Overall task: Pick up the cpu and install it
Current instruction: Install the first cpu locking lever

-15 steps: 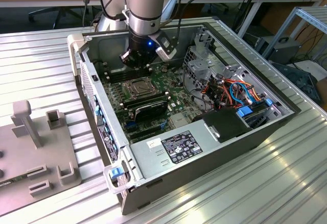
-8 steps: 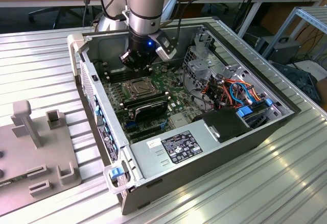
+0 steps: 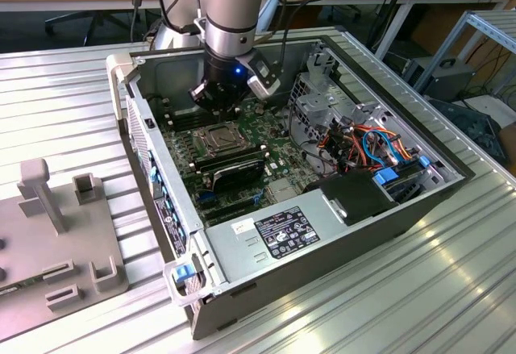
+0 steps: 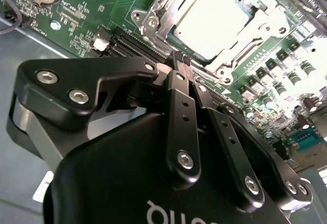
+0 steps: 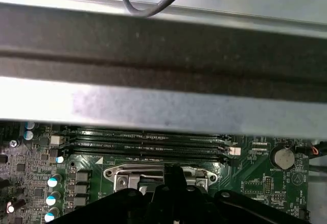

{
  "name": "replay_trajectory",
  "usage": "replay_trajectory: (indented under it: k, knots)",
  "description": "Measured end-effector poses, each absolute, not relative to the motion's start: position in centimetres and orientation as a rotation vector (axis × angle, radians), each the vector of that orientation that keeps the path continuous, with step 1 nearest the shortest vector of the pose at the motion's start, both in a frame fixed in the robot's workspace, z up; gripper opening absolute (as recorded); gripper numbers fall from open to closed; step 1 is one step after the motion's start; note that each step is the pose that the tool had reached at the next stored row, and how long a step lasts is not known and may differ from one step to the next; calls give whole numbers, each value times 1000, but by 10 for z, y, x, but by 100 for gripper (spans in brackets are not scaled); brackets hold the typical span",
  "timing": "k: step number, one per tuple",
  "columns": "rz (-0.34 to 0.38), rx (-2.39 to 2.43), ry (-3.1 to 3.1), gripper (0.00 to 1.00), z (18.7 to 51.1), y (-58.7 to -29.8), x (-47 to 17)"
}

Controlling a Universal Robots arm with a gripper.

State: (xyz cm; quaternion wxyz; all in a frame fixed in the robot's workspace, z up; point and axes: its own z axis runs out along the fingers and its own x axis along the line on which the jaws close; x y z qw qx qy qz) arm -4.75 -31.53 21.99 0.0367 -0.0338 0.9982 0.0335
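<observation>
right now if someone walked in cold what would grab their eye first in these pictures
The open computer case lying on its side on the ribbed metal table, its green motherboard exposed. The gripper hangs inside the case just above the board, fingers pressed together, close beside the CPU socket, where a bright silver chip sits within the metal frame. Orange and blue cables cluster toward the exterior view's right.

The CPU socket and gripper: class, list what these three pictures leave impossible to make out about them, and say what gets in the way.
- Gripper fingertips: in the second wrist view they look closed, but whether they pinch anything is hidden by the fingers themselves.
- CPU: glare washes out its surface there.
- Socket: the gripper body covers its near part in the first wrist view.
- Socket in the exterior view: too small to judge seating.
</observation>
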Motion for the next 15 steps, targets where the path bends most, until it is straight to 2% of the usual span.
replay_trajectory:
  k: [15]
  knots:
    - [103,-97,3065,11,220,-334,-50]
